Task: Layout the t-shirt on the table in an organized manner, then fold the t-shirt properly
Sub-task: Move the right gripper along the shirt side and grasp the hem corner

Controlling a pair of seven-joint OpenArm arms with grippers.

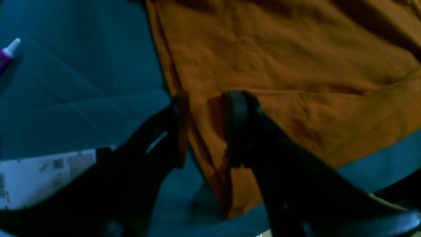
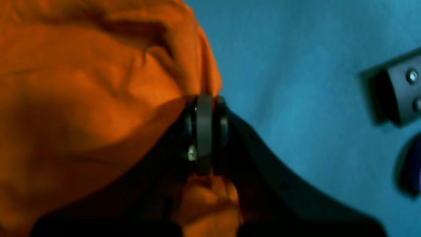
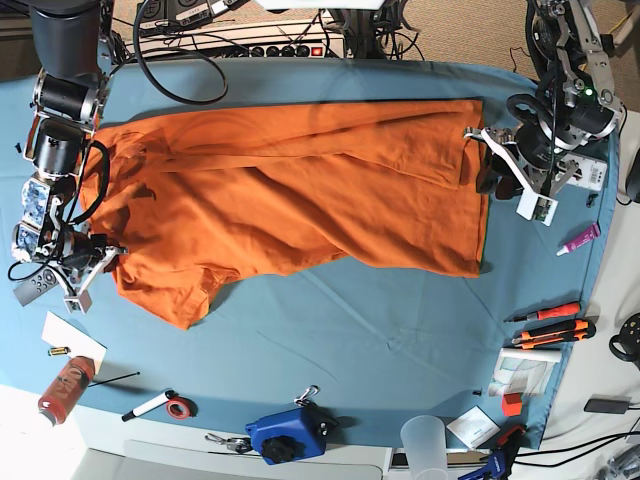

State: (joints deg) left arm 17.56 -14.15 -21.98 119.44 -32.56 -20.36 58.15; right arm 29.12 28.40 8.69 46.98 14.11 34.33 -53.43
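The t-shirt (image 3: 300, 205), soft creased orange fabric, lies spread lengthwise across the teal cloth of the table (image 3: 380, 330). My right gripper (image 2: 205, 98) has its dark rounded fingers pinched together on a bunched fold at the shirt's edge. My left gripper (image 1: 207, 128) stands part-open (black curved fingers (image 1: 237, 125) astride the flat hem), nothing clamped between them.

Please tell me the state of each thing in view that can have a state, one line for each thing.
T-shirt: spread out on the table, wrinkled, not folded.
Right gripper: shut on the t-shirt's edge.
Left gripper: open, at the shirt's edge.
Marker: lying on the table, cap on.
Plastic cup: upright.
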